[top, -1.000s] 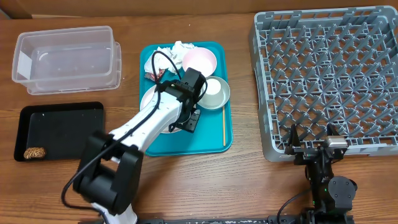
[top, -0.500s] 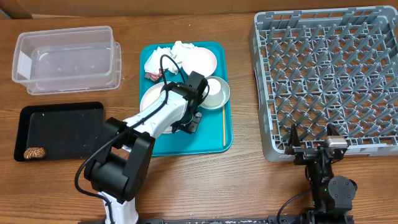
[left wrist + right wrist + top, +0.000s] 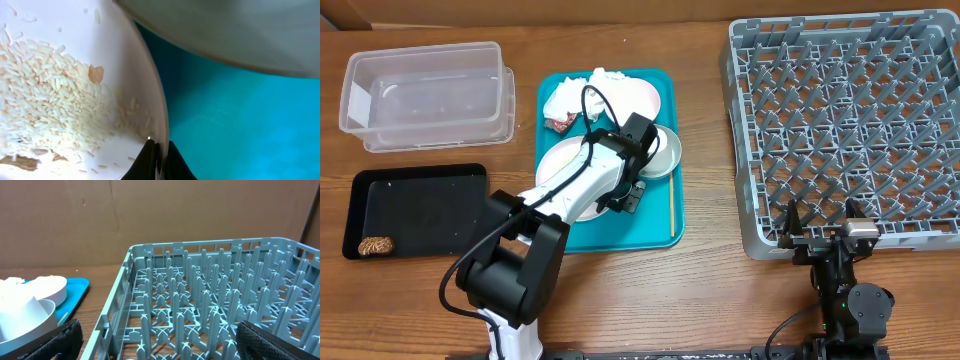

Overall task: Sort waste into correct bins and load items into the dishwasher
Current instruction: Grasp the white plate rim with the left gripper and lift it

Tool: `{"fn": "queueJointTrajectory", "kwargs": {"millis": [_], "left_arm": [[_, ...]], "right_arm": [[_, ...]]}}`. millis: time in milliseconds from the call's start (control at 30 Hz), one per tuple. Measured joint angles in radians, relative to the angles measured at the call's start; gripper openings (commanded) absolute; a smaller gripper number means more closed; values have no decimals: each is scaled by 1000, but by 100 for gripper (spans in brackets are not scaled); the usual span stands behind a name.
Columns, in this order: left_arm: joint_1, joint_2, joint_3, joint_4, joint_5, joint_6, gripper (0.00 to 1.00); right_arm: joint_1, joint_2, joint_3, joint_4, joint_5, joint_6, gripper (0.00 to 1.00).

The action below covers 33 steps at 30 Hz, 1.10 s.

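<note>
The white plate (image 3: 560,165), strewn with rice crumbs (image 3: 45,100), sat on the teal tray (image 3: 620,232), its rim pinched by the closed left hand (image 3: 159,150); the right hand (image 3: 820,225) hung open beside the empty dish rack (image 3: 850,120). Only a brown lump (image 3: 377,245) lay in the black tray (image 3: 430,205), so most of the work seemingly remained.

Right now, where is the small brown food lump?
In the overhead view the brown food lump lies in the near-left corner of the black tray, on the table's left side, below the clear tub and well left of the teal tray.
</note>
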Motion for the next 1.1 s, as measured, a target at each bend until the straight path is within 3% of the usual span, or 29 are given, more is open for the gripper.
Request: {"fn": "queueJointTrajectory", "kwargs": {"millis": [867, 1100], "left_arm": [[1, -19, 461, -489, -135, -179, 4], [43, -21, 516, -522, -168, -211, 4]], "right_arm": [[0, 0, 0, 0, 0, 0, 100], [0, 0, 0, 0, 0, 0, 100]]}}
